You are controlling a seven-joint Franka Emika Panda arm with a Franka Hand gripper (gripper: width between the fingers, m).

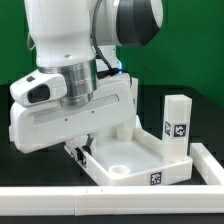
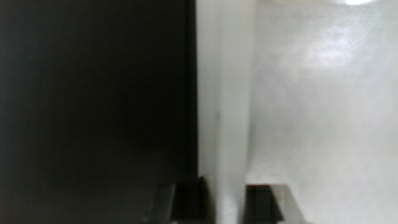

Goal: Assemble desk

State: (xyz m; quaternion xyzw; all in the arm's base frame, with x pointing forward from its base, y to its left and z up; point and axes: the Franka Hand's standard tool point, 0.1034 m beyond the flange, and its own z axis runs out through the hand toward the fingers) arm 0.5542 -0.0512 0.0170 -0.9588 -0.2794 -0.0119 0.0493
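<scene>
The desk's white tray-like tabletop [image 1: 128, 172] lies on the black table, with a round socket in its near corner and a tag on its front wall. One white block leg [image 1: 177, 118] stands upright at the tabletop's near right corner, toward the exterior view's right, with a tag on its face. My gripper [image 1: 77, 150] is low at the tabletop's side toward the exterior view's left, largely hidden by the arm. In the wrist view my gripper [image 2: 224, 205] is shut, its dark fingers [image 2: 185, 205] straddling the white edge of the tabletop [image 2: 302, 110].
A white border rail [image 1: 100, 198] runs along the front of the table and turns up at the exterior view's right. The arm's bulky white wrist [image 1: 70, 105] hangs over the tabletop's left part. Black table [image 2: 89, 100] lies beside the tabletop's edge.
</scene>
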